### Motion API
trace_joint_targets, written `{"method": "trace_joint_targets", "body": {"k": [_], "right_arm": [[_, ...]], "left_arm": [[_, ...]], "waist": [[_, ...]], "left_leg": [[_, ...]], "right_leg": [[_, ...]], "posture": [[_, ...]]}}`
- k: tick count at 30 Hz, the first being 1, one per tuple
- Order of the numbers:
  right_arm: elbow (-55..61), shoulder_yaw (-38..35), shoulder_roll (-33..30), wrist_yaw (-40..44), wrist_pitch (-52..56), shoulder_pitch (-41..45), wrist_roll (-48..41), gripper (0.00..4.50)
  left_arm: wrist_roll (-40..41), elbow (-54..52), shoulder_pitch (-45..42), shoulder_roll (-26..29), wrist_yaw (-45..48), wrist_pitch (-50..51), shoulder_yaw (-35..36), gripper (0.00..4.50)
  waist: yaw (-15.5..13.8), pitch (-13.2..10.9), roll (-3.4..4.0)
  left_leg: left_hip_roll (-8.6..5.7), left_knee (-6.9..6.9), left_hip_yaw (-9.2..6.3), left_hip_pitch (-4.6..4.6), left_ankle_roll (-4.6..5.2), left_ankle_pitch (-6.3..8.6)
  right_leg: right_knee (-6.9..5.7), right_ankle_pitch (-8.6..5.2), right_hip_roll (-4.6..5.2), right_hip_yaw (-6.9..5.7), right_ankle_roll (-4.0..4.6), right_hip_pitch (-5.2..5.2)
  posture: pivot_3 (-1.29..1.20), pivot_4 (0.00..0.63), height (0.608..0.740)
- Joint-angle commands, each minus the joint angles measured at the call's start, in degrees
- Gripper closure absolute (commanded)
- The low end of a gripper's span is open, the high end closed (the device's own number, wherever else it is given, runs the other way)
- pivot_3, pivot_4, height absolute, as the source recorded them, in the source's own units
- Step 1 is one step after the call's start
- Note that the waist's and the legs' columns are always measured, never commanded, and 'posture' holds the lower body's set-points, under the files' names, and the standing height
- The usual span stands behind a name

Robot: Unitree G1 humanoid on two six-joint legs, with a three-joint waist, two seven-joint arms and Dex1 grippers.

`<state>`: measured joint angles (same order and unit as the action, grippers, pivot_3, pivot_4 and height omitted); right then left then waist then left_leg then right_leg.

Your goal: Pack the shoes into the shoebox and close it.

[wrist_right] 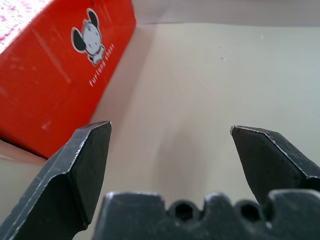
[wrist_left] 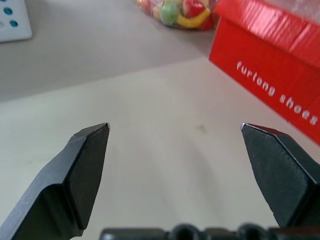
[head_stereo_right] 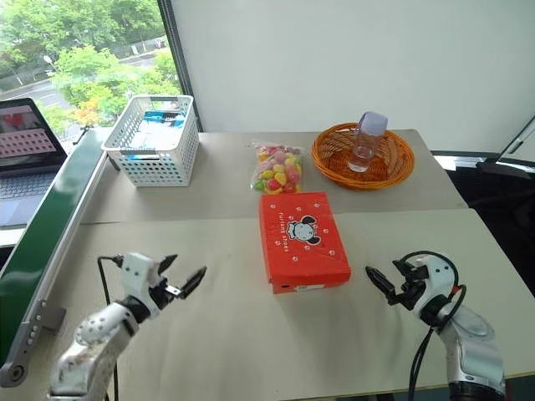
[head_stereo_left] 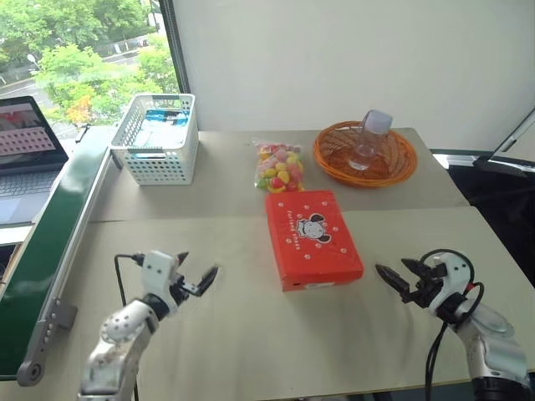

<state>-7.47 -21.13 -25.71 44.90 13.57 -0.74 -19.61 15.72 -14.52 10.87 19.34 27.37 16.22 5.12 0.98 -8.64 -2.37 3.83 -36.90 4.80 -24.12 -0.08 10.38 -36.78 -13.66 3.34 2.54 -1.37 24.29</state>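
Though lid-on overhead, shoebox (wrist_right: 55,70) side-logo at R wrist.

So the tabletop (head_stereo_left: 209,334) is a pale beige surface, actually two slabs pushed together with a seam running across just behind the middle. Sitting right on it: the shoebox (head_stereo_left: 313,238), red-orange, lid shut with the cartoon face up, roughly in the center and straddling that seam. Just behind it there's a clear bag of colorful candies (head_stereo_left: 279,166). Back left is a white lattice basket (head_stereo_left: 157,138) with some stuff inside, and back right a round orange wicker tray (head_stereo_left: 364,156) holding a small clear bottle (head_stereo_left: 369,139). The near half of the tabletop is bare apart from the box.
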Motion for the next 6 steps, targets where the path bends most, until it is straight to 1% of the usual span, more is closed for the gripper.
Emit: {"method": "trace_joint_targets", "body": {"k": [1, 6], "right_arm": [[3.52, 2.39, 2.73, -0.72, -3.83, -0.76, -0.83, 0.03], [3.88, 4.38, 4.34, -1.65, -4.97, -0.59, -0.52, 0.03]], "left_arm": [[-2.73, 0.96, 0.75, -1.89, -1.87, -5.16, -1.53, 0.00], [-5.70, 4.18, 1.74, -3.21, -3.29, -9.49, -2.80, 0.00]], "waist": [[-0.10, 0.00, 0.00], [-0.13, 0.01, 0.02]], "left_leg": [[0.01, 0.00, 0.00, -0.02, -0.02, 0.01], [0.00, 0.01, 0.02, -0.02, -0.35, 0.21]], "right_leg": [[0.00, 0.00, 0.00, 0.00, 0.00, 0.02], [0.00, 0.01, 0.05, 0.00, 0.00, 0.02]], "posture": [[0.00, 0.150, 0.740], [0.00, 0.150, 0.740]]}}
